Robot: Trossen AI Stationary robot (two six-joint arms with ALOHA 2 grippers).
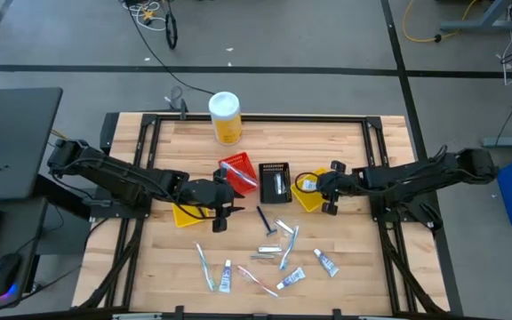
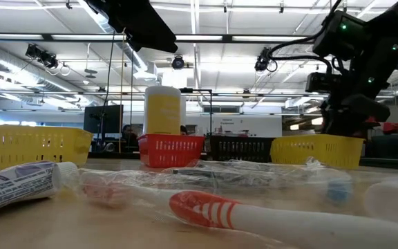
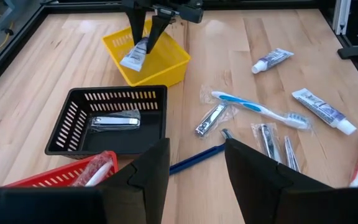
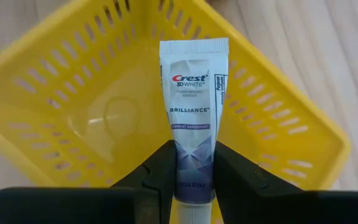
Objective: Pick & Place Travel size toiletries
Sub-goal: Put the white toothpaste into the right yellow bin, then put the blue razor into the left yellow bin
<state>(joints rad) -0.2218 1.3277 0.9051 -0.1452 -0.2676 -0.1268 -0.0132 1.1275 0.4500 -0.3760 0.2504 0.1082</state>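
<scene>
My right gripper [image 1: 320, 185] hovers over a yellow bin [image 1: 308, 199] right of the table's middle, shut on a white toothpaste tube [image 4: 193, 93]. My left gripper [image 3: 197, 180] is open and holds nothing. It sits near the table's middle [image 1: 223, 212], close to a blue-handled razor [image 3: 197, 158]. Loose toiletries lie flat on the near half of the table: small white tubes [image 1: 327, 262], a blue toothbrush [image 3: 260, 109], a red-and-white toothbrush [image 1: 256, 280] and metal clippers [image 3: 210, 119]. My right gripper pinches the tube between its two fingers on the purple part near the cap end [image 4: 194, 163]. The fingers [image 3: 143, 25] come from above, pointing down. The tube hangs below them with its flat crimped end [image 3: 131, 62] down inside the yellow bin; whether it touches the floor I cannot tell.
A red bin [image 1: 238, 171] holding a toothbrush and a black bin [image 1: 276, 180] holding metal clippers [image 3: 115, 121] stand side by side mid-table. A second yellow bin [image 1: 185, 213] sits by my left arm. A tall yellow canister [image 1: 225, 116] stands at the far edge.
</scene>
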